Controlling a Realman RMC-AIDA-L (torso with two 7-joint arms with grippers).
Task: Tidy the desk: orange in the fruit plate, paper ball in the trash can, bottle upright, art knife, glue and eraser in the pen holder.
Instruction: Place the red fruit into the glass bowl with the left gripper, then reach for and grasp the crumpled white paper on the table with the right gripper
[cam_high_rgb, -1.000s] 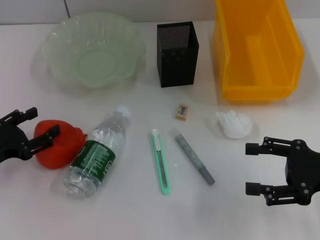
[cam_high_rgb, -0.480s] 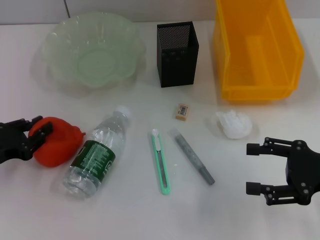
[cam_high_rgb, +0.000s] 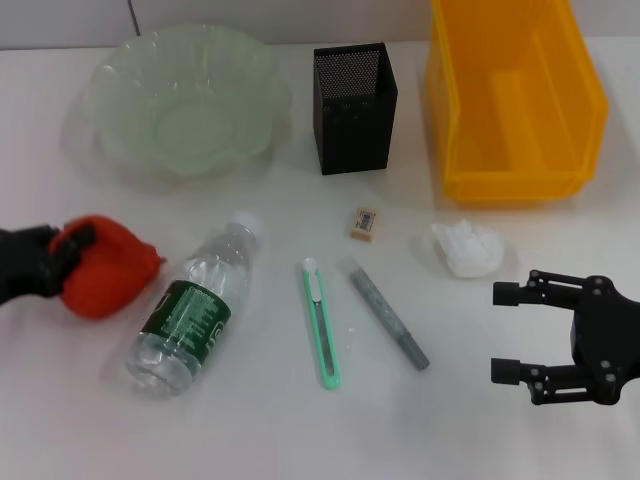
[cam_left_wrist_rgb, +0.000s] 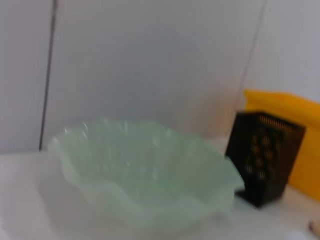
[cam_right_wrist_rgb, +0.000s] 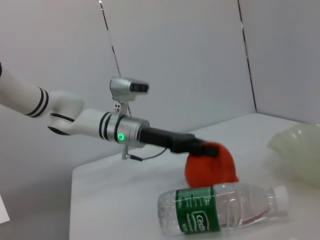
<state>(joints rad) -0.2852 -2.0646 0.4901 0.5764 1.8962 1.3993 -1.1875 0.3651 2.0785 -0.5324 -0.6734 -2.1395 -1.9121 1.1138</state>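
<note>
The left gripper (cam_high_rgb: 55, 262) is half cut off by the head view's edge, and its fingers are partly hidden against the orange (cam_high_rgb: 105, 279), so how they sit on the fruit is unclear. In the left wrist view the plate (cam_left_wrist_rgb: 145, 177), holder (cam_left_wrist_rgb: 262, 157) and trash can (cam_left_wrist_rgb: 300, 137) are blurred, the can cut by the frame edge. The head view crops the trash can's (cam_high_rgb: 515, 95) far end and the right gripper's (cam_high_rgb: 510, 335) wrist, and the eraser's (cam_high_rgb: 365, 223) label is too small to read.
</note>
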